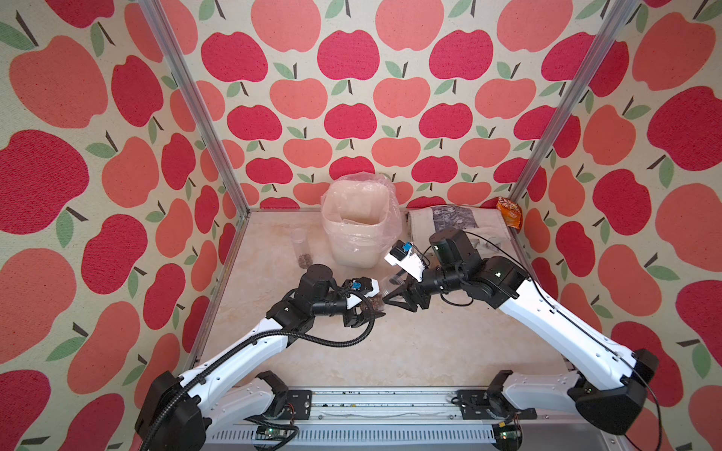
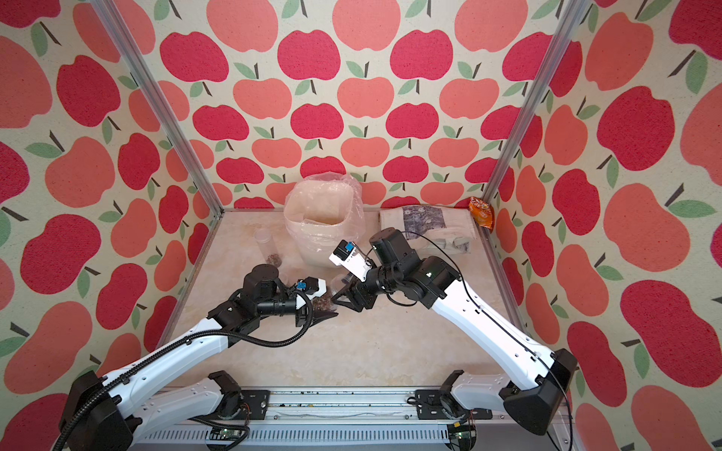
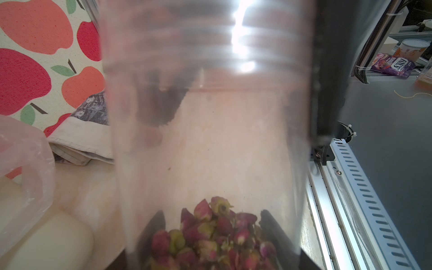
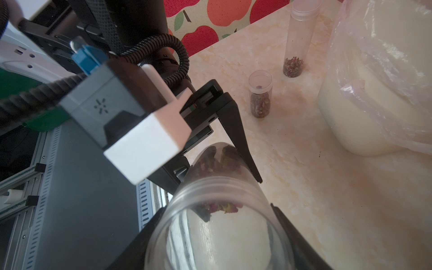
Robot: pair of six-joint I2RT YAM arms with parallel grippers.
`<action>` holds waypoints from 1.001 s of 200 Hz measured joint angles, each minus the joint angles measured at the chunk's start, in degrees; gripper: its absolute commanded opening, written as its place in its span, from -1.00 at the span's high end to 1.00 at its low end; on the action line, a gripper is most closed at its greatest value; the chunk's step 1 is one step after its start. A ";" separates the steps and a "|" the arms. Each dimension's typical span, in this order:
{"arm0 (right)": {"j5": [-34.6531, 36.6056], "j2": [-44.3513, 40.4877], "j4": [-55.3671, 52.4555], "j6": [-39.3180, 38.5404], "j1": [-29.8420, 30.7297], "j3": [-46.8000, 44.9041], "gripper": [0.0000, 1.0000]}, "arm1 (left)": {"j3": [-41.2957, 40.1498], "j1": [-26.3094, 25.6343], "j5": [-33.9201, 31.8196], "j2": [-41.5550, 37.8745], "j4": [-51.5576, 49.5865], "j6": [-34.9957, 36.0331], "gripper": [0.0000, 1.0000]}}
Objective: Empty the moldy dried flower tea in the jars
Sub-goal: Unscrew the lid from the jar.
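While pinching jar (image 3: 210,140) at base (left gripper (image 1: 375,308)) and mouth (right gripper (image 4: 218,210)), risks slip of smooth wall on early release, spilling tea (image 3: 210,233) short of far bin (image 1: 353,250).

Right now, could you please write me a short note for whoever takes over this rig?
Left claw: shut on the base end of the held jar, where its tea sits.
Right claw: shut on the same jar's mouth end. The jar lies sideways between the arms, in front of the bin.
Tall jar stands left of the bin, with the short jar near it. Both hold tea.
Done: no jar emptied, and no tea shows in the bin.
Left: tip all three jars into the bin. I cannot tell whether the held jar's lid is off.
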 measured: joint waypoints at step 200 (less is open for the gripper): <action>5.60 -0.76 -0.35 25.33 -2.91 1.25 -0.73 | -3.67 -7.76 -33.44 -3.98 6.27 15.69 0.46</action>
